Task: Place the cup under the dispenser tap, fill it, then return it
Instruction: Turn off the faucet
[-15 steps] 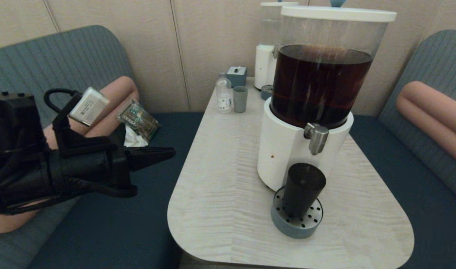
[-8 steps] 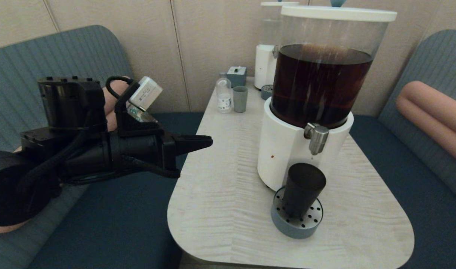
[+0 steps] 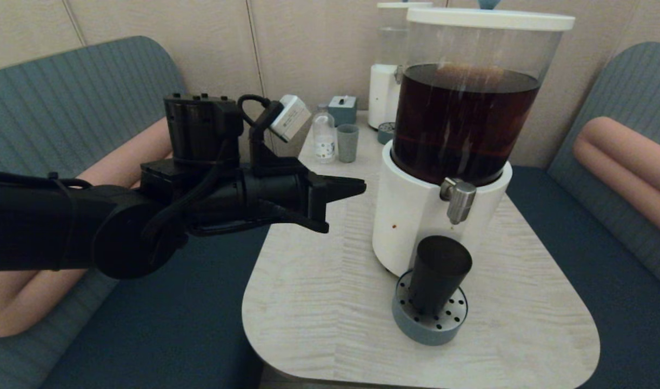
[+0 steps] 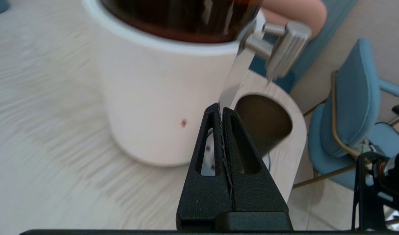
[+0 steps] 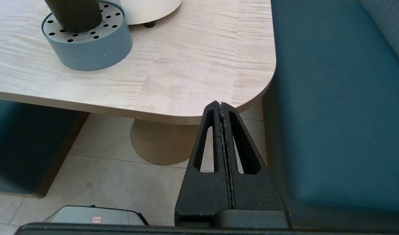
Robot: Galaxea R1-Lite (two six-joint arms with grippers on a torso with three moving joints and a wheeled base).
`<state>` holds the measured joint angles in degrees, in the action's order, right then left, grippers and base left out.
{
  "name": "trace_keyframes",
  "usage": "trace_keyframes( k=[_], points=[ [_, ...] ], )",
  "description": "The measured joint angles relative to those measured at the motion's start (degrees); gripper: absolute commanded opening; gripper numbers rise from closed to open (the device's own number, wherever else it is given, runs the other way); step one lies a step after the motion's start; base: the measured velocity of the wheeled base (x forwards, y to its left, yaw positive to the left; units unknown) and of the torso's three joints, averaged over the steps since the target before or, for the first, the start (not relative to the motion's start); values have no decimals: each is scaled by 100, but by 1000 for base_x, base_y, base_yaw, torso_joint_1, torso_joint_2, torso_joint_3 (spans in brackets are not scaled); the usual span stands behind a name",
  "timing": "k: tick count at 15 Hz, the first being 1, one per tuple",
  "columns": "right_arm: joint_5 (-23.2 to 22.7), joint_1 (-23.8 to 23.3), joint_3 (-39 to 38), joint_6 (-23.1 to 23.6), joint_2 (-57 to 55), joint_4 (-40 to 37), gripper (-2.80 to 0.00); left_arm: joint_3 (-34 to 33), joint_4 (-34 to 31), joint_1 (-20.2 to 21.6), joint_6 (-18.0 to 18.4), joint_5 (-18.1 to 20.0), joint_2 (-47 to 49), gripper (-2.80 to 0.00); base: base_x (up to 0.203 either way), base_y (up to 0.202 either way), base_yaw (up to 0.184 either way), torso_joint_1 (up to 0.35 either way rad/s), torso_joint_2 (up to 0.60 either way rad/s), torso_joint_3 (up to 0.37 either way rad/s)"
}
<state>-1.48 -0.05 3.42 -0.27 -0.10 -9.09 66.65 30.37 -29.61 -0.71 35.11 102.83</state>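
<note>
Matte black tapered cup [image 3: 437,273], upright, rim up, standing on the perforated drip tray, directly below the tap [image 3: 459,199], a short brushed-steel spout, pointing down, on the dispenser's white base

**Matte black arm, tapered slotted fingers**

The left arm [image 3: 65,227] is matte black throughout: a thick rounded forearm, a bulbous joint, then a boxy wrist block with small screws along its top edge. A black cable loops from that block to a small white-grey camera box [image 3: 290,118] on a black bracket. The left gripper [image 3: 357,187] ends in black fingers [image 4: 212,147] tapering to a point, each with a long slot and a fine serrated inner edge. The right gripper [image 5: 221,105] has matching slotted fingers.
</note>
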Motion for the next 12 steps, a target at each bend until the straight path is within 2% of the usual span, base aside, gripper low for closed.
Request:
trace_keyframes(
  k=[7, 10, 12],
  points=[
    [0, 0, -1, -2, 0, 2, -280, 430, 47, -462, -96, -360, 462, -280, 0, 0, 0, 0, 0, 0],
    [0, 0, 2, -2, 0, -1, -280, 603, 71, -580, -169, -393, 567, -280, 0, 0, 0, 0, 0, 0],
    [0, 2, 2, 1, 0, 2, -280, 681, 253, -664, -201, -478, 668, -280, 0, 0, 0, 0, 0, 0]
  ],
)
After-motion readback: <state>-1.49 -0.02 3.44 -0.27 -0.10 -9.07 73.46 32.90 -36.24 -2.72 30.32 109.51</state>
